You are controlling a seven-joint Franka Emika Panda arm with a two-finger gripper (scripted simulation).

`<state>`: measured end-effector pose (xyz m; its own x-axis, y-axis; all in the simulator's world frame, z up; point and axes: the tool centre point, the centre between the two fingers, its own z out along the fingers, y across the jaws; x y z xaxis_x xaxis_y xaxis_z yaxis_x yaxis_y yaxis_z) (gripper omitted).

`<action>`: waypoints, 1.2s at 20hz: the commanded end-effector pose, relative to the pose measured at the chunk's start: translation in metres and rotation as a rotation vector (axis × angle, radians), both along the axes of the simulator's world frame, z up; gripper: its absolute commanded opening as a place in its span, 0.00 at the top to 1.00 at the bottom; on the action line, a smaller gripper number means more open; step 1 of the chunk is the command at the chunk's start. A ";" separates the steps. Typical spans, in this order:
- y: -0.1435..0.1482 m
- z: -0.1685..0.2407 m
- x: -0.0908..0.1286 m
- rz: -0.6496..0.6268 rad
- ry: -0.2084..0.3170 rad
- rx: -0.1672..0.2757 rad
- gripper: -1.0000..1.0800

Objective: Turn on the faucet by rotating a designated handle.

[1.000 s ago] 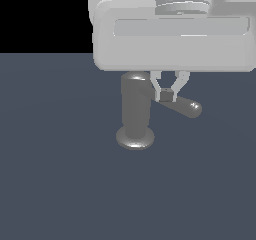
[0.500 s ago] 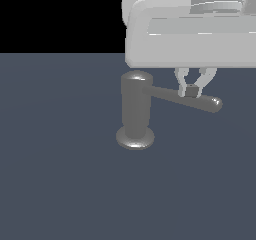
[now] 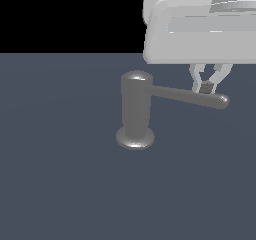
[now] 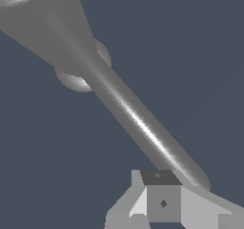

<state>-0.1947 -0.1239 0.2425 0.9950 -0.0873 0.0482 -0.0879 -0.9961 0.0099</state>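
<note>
The faucet is a glossy grey upright cylinder with a domed top, standing on a round disc base on the dark floor. Its handle, a slim dark rod with a rounded tip, juts toward the exterior view's right. My gripper hangs from above with its fingers drawn together, and its tips rest against the near side of the handle near the rod's outer end. In the wrist view the handle runs from the faucet down to the gripper, which is shut beside the rod's tip and holds nothing.
The arm's large pale hand body fills the upper right of the exterior view, above the handle. A flat dark grey floor spreads around the faucet.
The gripper has moved toward the exterior view's right. The handle has swung with it, its tip now pointing further right and showing longer.
</note>
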 end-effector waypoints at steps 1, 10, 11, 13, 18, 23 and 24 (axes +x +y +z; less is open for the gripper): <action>-0.004 -0.003 0.008 0.005 0.004 0.000 1.00; -0.026 -0.006 0.028 0.001 0.013 0.003 1.00; -0.029 -0.006 0.031 0.000 0.014 0.003 1.00; -0.034 -0.007 0.035 -0.001 0.016 0.004 1.00; -0.046 -0.009 0.046 -0.003 0.021 0.005 1.00; -0.058 -0.011 0.058 -0.006 0.026 0.007 1.00; -0.060 -0.011 0.060 -0.006 0.027 0.007 1.00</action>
